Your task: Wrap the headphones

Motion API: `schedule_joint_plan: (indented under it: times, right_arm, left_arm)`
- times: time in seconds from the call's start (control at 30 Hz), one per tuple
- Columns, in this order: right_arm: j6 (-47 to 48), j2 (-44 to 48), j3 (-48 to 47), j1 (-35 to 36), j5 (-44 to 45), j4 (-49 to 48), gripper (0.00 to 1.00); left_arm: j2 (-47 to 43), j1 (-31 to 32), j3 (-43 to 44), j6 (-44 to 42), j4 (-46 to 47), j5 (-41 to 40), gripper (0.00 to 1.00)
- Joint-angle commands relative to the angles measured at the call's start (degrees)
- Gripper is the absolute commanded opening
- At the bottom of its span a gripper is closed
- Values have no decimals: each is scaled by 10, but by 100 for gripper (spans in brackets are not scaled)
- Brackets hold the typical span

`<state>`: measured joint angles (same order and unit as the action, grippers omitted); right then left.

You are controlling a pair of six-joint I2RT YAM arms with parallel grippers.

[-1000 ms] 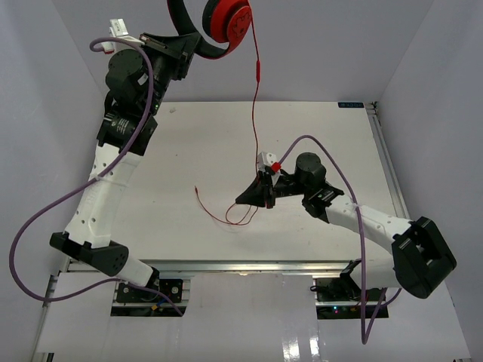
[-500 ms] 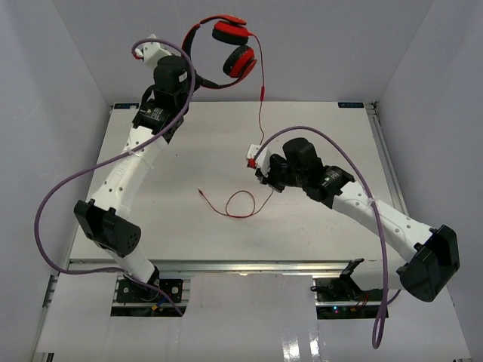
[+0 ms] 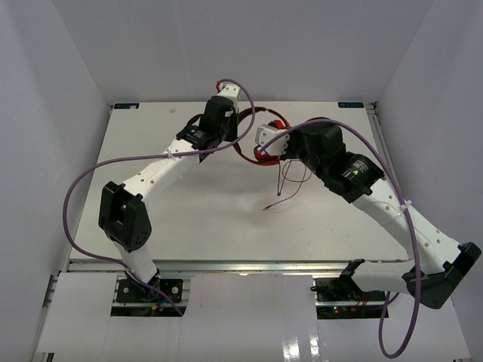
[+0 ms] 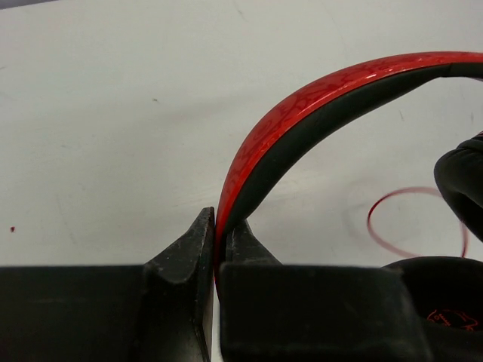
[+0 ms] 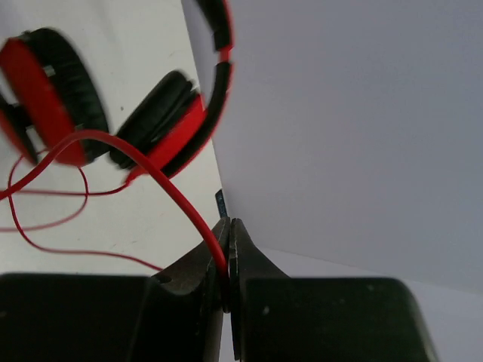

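Observation:
The red headphones (image 3: 265, 154) lie low over the far middle of the table, mostly hidden between my two wrists. My left gripper (image 4: 218, 223) is shut on the dark-and-red headband (image 4: 317, 105), which arcs up and to the right. My right gripper (image 5: 228, 230) is shut on the thin red cable (image 5: 166, 181) just beside the two earcups (image 5: 162, 128). In the top view the left gripper (image 3: 235, 140) and right gripper (image 3: 273, 149) sit close together. The loose cable (image 3: 291, 179) hangs in loops onto the table, and its end (image 3: 266, 207) rests there.
Thick purple robot cables (image 3: 75, 196) (image 3: 411, 249) arc off both arms. The white table (image 3: 173, 219) is boxed in by a grey back wall (image 3: 241, 45) and side walls. The right arm stretches diagonally across the table's right half.
The left arm swung the headphones from high at the back left down to the table's far middle. The right gripper moved back and up with the cable, dragging its loops to the right.

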<state>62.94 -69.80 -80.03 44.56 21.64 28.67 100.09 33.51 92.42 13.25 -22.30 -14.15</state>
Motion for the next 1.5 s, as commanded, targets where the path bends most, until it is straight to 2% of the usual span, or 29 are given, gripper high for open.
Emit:
schedule_joint_plan:
  times: [0.0, 0.2, 0.43, 0.57, 0.83, 0.97, 1.1, 1.13, 1.27, 1.33, 1.47]
  right_arm:
    - [52, -3, -22, -17, -10, -38, 8]
    - [26, -4, 14, -70, -80, -97, 8]
    - [-75, -27, 37, -209, -240, -136, 8]
    - [-119, -66, 17, -266, -290, -133, 8]
    - [-213, -58, 44, -302, -359, -135, 8]
    - [-254, -31, 86, -304, -405, -139, 8]
    - [-301, -18, 152, -312, -528, -146, 8]
    - [-313, -16, 167, -312, -584, -154, 8]
    - [-411, -20, 218, -313, -767, -234, 8]
    - [-496, -29, 233, -313, -845, -317, 10]
    - [-654, -49, 243, -307, -929, -472, 23]
  left_arm:
    - [-36, 4, -17, -55, 45, 110, 0]
    - [-61, 10, -86, -61, 84, 248, 0]
    - [-134, 15, -180, -53, 175, 395, 0]
    - [-161, 19, -205, -46, 191, 435, 0]
    - [-227, 19, -229, -25, 209, 431, 0]
    - [-257, 20, -225, -15, 205, 386, 0]
    - [-278, 20, -212, 22, 218, 357, 0]
    - [-276, 20, -197, 33, 219, 350, 0]
    - [-260, 20, -146, 97, 210, 323, 0]
    - [-246, 20, -119, 134, 202, 307, 0]
    - [-226, 20, -77, 191, 191, 287, 0]
